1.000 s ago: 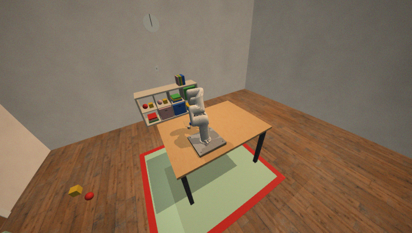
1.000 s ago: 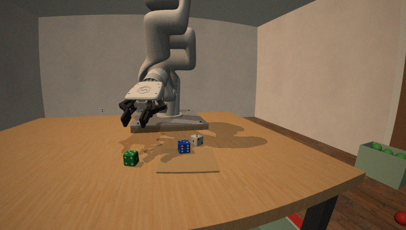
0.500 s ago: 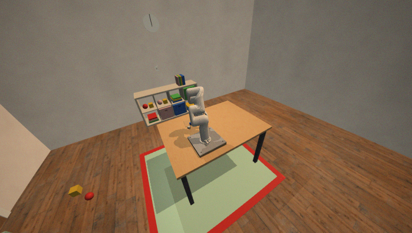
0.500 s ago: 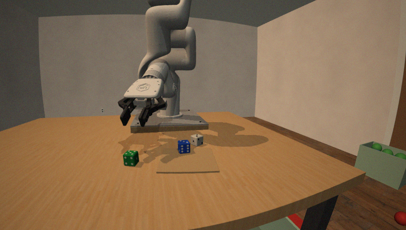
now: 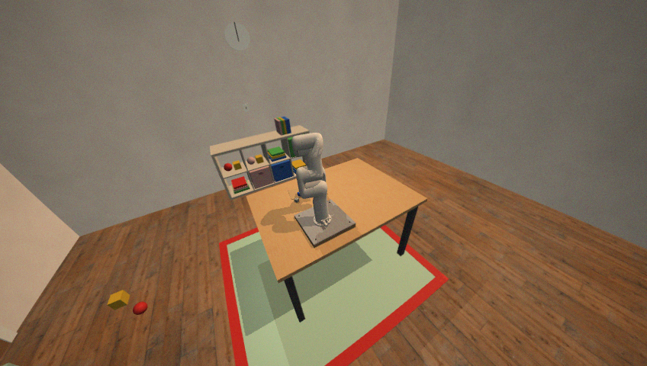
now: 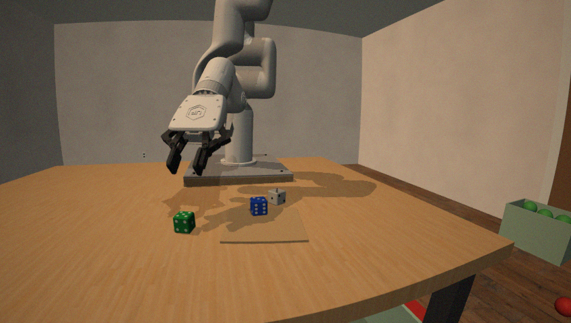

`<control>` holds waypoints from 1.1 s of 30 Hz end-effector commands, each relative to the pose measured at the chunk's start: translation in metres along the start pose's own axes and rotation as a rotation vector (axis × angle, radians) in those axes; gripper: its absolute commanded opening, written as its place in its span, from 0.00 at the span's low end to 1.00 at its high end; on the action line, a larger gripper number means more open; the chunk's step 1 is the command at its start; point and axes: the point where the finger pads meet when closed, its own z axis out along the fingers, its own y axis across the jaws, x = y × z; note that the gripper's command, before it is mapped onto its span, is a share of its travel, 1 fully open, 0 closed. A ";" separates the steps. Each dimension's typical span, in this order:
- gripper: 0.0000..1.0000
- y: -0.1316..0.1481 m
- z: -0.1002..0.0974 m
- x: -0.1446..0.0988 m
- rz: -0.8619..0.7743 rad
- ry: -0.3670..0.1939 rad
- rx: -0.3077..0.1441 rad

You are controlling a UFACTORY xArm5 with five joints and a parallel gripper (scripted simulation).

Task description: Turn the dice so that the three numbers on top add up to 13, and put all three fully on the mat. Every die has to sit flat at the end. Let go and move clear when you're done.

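Observation:
In the exterior view, a green die (image 6: 184, 222) sits flat on the wooden table, left of the tan mat (image 6: 264, 228) and off it. A blue die (image 6: 258, 205) sits at the mat's far edge. A grey die (image 6: 277, 196) sits just behind and right of the blue one, near the mat's far edge; I cannot tell whether it is on the mat. My gripper (image 6: 186, 169) hangs well above the table, behind and above the green die. Its fingers are partly open with nothing between them. In the top view the gripper (image 5: 295, 197) is tiny and the dice are too small to make out.
The arm's grey base plate (image 6: 238, 171) stands behind the dice. A green bin with green balls (image 6: 536, 230) and a red ball (image 6: 563, 306) are beyond the table's right edge. A shelf unit (image 5: 261, 158) stands behind the table.

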 end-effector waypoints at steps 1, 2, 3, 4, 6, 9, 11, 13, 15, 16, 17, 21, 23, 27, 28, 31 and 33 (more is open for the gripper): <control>0.47 0.000 0.003 -0.007 -0.002 0.130 0.002; 0.47 0.000 0.003 -0.007 -0.002 0.130 0.002; 0.47 0.000 0.005 -0.009 -0.003 0.168 0.002; 0.47 0.000 0.005 -0.011 -0.003 0.206 0.002; 0.47 0.000 0.006 -0.015 -0.005 0.269 0.003; 0.47 0.000 0.007 -0.018 -0.007 0.327 0.003; 0.47 0.000 0.007 -0.020 -0.008 0.368 0.003; 0.47 0.000 0.008 -0.024 -0.010 0.439 0.004; 0.47 0.000 0.009 -0.026 -0.011 0.490 0.004; 0.47 0.000 0.009 -0.028 -0.012 0.518 0.004; 0.47 0.000 0.009 -0.028 -0.012 0.518 0.004; 0.47 0.000 0.011 -0.032 -0.015 0.600 0.003; 0.47 0.000 0.011 -0.035 -0.016 0.661 0.003; 0.47 0.000 0.013 -0.040 -0.019 0.750 0.002; 0.47 0.000 0.013 -0.041 -0.019 0.764 0.002; 0.47 0.000 0.013 -0.042 -0.020 0.789 0.002; 0.47 0.000 0.013 -0.042 -0.020 0.794 0.002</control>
